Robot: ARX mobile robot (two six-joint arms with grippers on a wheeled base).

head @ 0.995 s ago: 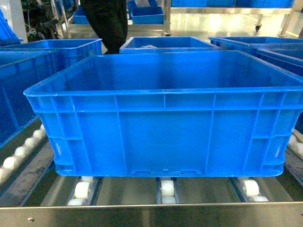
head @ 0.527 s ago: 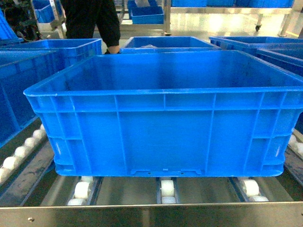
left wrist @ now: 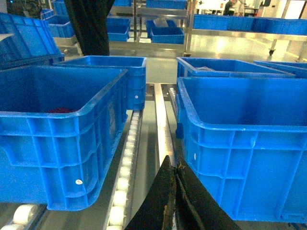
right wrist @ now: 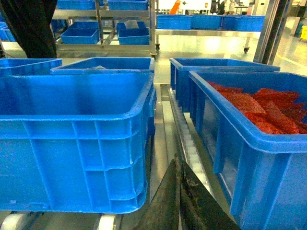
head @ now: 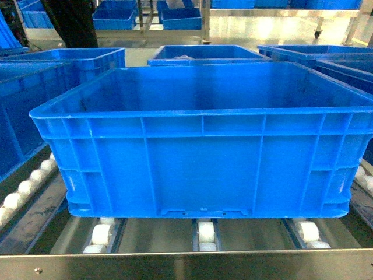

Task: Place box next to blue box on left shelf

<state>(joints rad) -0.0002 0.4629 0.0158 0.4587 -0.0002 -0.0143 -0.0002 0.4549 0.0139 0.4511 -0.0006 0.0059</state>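
Only the dark-clothed bystander (head: 73, 23) behind has shifted left; box (head: 201, 140) unmoved on left shelf (head: 186, 263) rollers, beside the neighbouring blue box (left wrist: 57, 134).

My left tool (left wrist: 175, 201) and right tool (right wrist: 180, 201): both closed, holding nothing.

Judgement: placement looks done; back both arms straight out, avoiding the walls.

Box: bright blue, ribbed, open-topped, thick rim.

The dark-clothed person (head: 73, 23) behind the crates has moved off leftward.
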